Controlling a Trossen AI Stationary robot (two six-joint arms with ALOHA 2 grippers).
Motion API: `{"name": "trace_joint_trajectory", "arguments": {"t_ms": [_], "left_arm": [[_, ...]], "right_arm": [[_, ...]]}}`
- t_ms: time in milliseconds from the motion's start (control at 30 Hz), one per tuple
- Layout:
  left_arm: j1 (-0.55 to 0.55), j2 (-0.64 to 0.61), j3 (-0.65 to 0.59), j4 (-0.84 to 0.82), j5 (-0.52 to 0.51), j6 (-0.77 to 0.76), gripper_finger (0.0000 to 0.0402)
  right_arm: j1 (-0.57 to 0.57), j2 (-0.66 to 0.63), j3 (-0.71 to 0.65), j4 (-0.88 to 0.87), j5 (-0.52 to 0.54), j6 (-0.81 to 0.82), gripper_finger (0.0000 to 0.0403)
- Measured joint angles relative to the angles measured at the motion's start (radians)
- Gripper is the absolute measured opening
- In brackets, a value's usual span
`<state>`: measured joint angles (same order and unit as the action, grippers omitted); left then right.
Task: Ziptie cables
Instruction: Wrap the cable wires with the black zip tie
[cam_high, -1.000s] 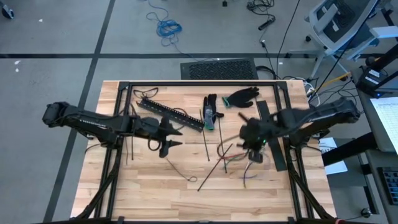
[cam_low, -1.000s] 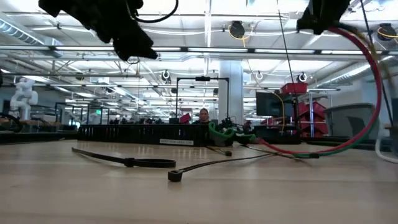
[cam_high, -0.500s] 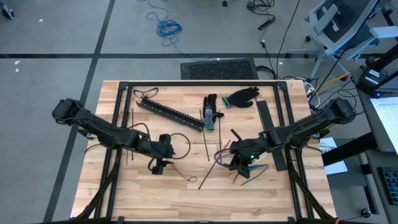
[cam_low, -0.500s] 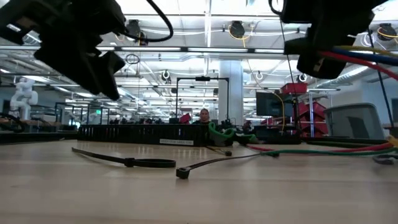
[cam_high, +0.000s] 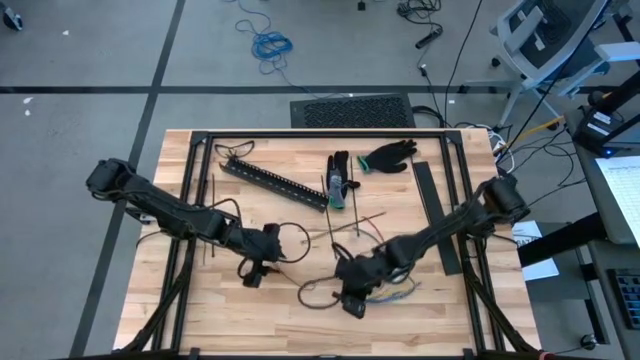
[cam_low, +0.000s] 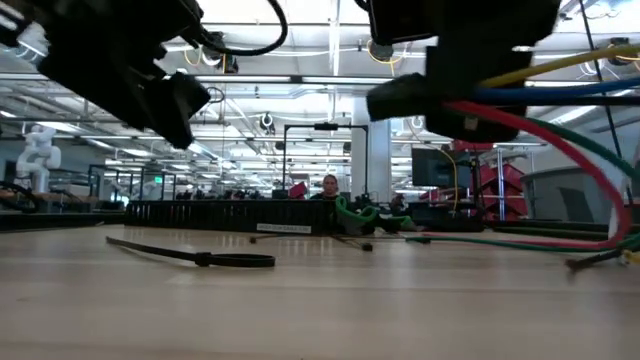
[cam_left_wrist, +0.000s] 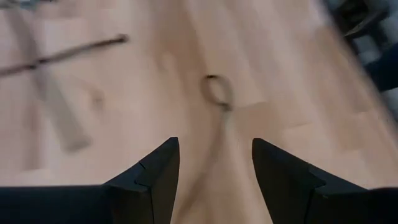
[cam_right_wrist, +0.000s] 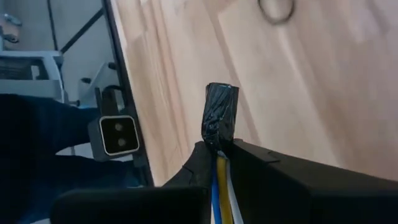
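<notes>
cables (cam_high: 392, 288) | trailing rightward from right gripper (cam_high: 352, 297) pinching taped end | left gripper (cam_high: 258, 266) spread

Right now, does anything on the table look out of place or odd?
Mostly clutter. A black glove and a slotted rail lie at the table's far side, and one ziptie is already looped shut around nothing. The cables trail loose from the shut right gripper.

Right claw (cam_high: 352, 297) with the cables (cam_high: 395, 287) now farther toward the table's front centre, nearer the left claw (cam_high: 254, 268).
</notes>
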<state>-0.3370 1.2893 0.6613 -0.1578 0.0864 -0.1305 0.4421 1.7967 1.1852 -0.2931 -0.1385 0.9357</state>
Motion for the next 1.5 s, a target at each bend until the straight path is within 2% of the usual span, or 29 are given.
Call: {"name": "trace_joint_trajectory", "arguments": {"t_ms": [67, 167, 333, 533, 667, 933, 1200, 1500], "left_arm": [[0.000, 0.015, 0.000, 0.002, 0.041, -0.073, 0.0196], [-0.012, 0.042, 0.000, -0.009, 0.044, -0.146, 0.0196], [-0.047, 0.110, 0.000, 0.020, 0.021, -0.063, 0.0196], [-0.083, 0.232, 0.023, -0.012, -0.171, 0.066, 0.0196], [-0.087, 0.292, 0.073, 0.003, -0.242, 0.093, 0.0196], [-0.106, 0.353, 0.143, -0.007, -0.188, 0.171, 0.0196], [-0.120, 0.404, 0.149, 0.009, -0.165, 0.268, 0.0196], [-0.104, 0.480, 0.150, 0.066, -0.179, 0.242, 0.0185]], "right_arm": [[0.026, 0.001, 0.001, -0.031, 0.039, 0.049, 0.0027], [0.061, -0.002, 0.001, -0.084, 0.080, 0.076, 0.0027], [0.106, -0.003, 0.001, -0.086, 0.103, 0.082, 0.0027], [0.147, -0.004, 0.001, -0.089, 0.166, 0.078, 0.0027], [0.156, -0.004, 0.001, -0.089, 0.197, 0.056, 0.0027], [0.155, -0.005, 0.001, -0.107, 0.196, 0.013, 0.0027], [0.155, -0.005, 0.001, -0.108, 0.200, 0.003, 0.0027], [0.154, -0.005, 0.001, -0.103, 0.199, 0.032, 0.0027]]}}
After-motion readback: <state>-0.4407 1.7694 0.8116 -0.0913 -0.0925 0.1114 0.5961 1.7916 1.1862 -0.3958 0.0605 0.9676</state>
